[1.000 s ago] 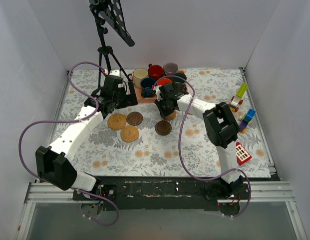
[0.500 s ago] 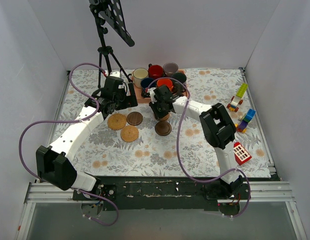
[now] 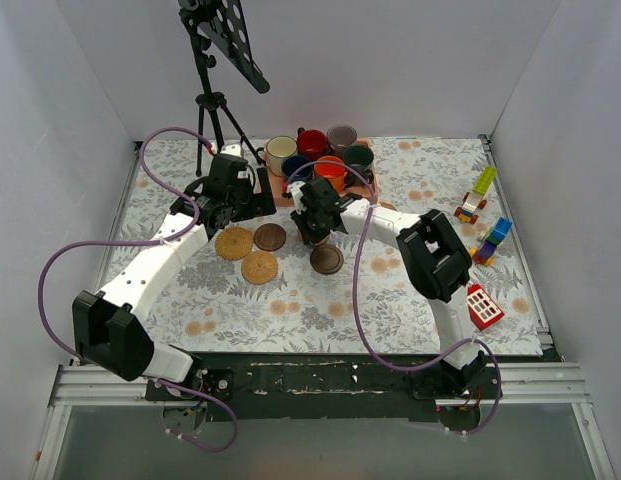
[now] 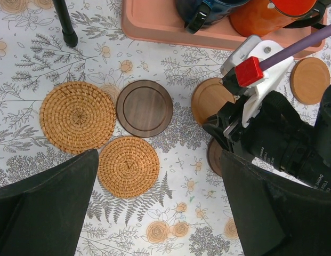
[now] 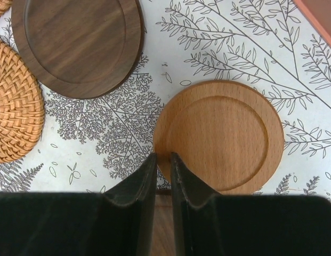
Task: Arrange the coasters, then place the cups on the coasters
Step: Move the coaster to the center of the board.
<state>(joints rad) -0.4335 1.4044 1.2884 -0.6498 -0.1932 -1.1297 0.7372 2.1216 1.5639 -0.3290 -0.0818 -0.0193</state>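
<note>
- Floral-print table (image 3: 290,300) is lying between white walls.
- Left fingers (image 4: 48,208) are hanging wide apart above two woven coasters (image 4: 77,116).
- Right fingers (image 5: 138,186) are pinching the tan coaster (image 5: 221,136) by its rim, beside a dark coaster (image 5: 77,42).
- Cups (image 3: 320,160) are sitting on the pink tray (image 4: 154,24) behind.

Six cups (image 3: 312,143) crowd the far tray (image 3: 287,189). Woven and dark coasters (image 3: 259,267) lie mid-counter (image 3: 290,305). Right end effector (image 3: 315,228) sits low beside them.

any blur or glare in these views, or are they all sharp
Top external: even, soft light, no glare. Left wrist: woven coaster sharp, left gripper's fingers dark and blurred. Right wrist: tan wooden coaster crisp, right gripper's fingers soft-edged.
</note>
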